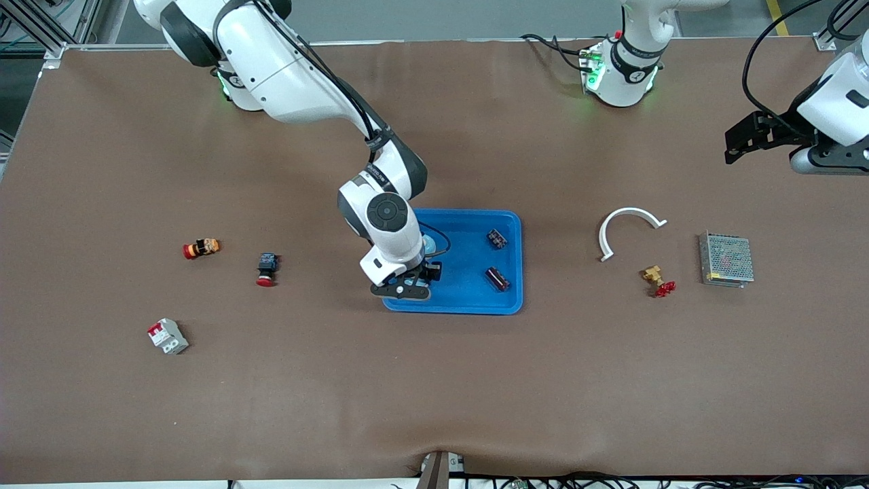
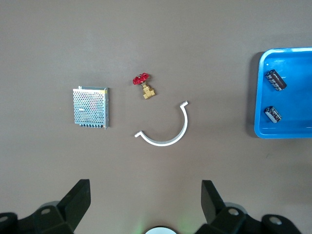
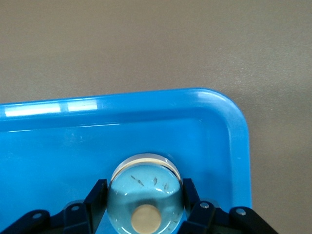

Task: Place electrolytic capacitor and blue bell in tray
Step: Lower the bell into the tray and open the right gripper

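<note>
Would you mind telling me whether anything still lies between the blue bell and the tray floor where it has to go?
Nothing visible does. The right end effector is shut on the blue bell over a bare corner of the tray; the two capacitors lie toward the tray's other end.

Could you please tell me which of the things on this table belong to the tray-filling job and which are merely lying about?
Part of the job:
- tray
- two capacitors in it
- blue bell, gripped by the right gripper over the tray

Lying about:
- mesh box
- white curved clip
- brass valve
- two pushbuttons
- circuit breaker

The left gripper waits, open.
</note>
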{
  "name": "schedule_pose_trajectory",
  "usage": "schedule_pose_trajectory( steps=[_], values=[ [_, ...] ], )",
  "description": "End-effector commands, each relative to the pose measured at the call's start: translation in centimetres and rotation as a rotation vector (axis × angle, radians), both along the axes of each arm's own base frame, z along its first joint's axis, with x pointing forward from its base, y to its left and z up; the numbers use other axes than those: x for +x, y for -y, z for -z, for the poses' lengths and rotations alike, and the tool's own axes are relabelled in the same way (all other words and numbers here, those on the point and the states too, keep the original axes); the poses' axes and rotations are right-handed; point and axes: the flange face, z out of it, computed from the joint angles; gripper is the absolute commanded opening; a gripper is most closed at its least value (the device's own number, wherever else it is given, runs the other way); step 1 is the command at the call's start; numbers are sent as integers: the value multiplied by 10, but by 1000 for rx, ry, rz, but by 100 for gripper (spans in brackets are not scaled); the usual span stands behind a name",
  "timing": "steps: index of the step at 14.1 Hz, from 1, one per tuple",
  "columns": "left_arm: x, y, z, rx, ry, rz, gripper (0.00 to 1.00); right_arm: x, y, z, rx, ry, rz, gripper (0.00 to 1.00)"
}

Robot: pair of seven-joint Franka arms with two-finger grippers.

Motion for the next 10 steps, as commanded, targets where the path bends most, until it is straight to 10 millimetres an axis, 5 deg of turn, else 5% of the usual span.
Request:
schedule_pose_trajectory(
  steps=[1, 3, 8, 10],
  values=[
    [-1, -3, -3, -9, 5, -1, 100, 3, -6, 0, -7, 23, 11, 52],
    [-1, -3, -3, -9, 7, 1, 100, 8, 0, -1, -7, 25, 21, 100],
    [-2, 1, -3, -8, 6, -1, 100, 15, 5, -28, 1, 34, 22, 100],
    [-2, 2, -4, -8, 8, -11, 100, 13, 11, -69, -30, -3, 25, 100]
  ],
)
